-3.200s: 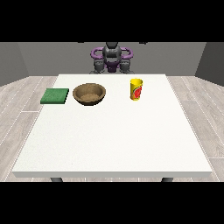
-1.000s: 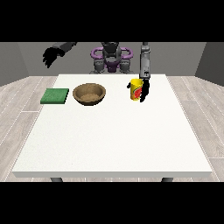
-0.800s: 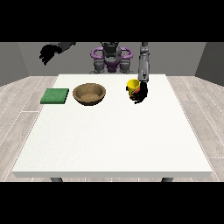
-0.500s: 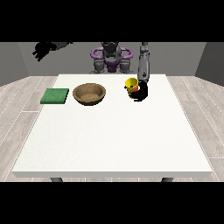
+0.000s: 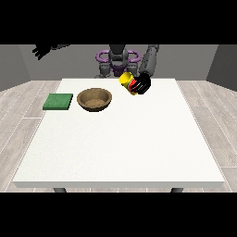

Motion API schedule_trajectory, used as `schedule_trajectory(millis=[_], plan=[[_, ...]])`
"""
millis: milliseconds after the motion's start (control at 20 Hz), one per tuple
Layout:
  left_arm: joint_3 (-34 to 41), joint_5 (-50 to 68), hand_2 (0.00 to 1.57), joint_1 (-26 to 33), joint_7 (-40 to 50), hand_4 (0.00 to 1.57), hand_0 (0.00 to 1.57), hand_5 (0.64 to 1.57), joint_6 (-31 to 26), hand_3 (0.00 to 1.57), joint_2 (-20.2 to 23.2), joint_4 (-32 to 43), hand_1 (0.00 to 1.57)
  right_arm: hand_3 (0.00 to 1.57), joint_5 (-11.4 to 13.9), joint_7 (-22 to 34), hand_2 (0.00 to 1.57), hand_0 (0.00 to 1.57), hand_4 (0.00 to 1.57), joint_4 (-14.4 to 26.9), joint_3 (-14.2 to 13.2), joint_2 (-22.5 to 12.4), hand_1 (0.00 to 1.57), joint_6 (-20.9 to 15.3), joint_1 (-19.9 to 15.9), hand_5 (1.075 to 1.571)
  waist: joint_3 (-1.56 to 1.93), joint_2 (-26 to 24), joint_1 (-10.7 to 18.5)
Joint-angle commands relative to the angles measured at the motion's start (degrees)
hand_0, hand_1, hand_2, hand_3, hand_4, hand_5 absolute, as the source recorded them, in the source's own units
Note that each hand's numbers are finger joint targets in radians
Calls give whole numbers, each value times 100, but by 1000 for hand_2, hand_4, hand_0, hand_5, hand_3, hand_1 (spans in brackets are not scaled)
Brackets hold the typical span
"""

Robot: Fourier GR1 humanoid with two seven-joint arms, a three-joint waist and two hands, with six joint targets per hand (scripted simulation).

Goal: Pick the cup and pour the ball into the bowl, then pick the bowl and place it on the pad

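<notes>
Since a moment ago your robot hand at the view's right (image 5: 141,84) has lifted the cup (image 5: 128,82), fingers wrapped round it, tilted above the surface (image 5: 115,139), right of the bowl (image 5: 94,99). Probably light, rigid: hold mid-wall.

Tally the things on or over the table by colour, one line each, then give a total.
Green: 1, the pad
Brown: 1, the bowl
Yellow with red: 1, the cup, tilted in the robot hand at the view's right
Total: 3
</notes>
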Motion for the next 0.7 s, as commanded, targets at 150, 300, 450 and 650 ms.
schedule_trajectory(millis=[150,300,450,650], plan=[[-1345,-2090,1571,-809,2192,1456,1357,1535,777,1571,-234,618,1357,83,-66,-60,0,0,675,737,-146,-202,0,264,-71,1561,-1,-458,63],[-1666,-2615,1571,-1072,2969,1456,1357,1535,596,1571,-531,753,1357,74,34,-435,0,0,688,1096,-214,-103,0,348,150,1559,-17,-474,262],[-2121,-3137,1571,-1338,3781,1441,1361,1545,429,1571,-739,904,1361,0,-80,-332,0,0,685,1301,-222,-241,0,565,34,1559,-20,-549,151],[-2572,-3666,1571,-2055,4695,1470,1311,1529,-225,1571,-751,910,1311,172,-102,-462,0,0,699,1649,-320,-416,0,643,-354,1560,-19,-370,157]])
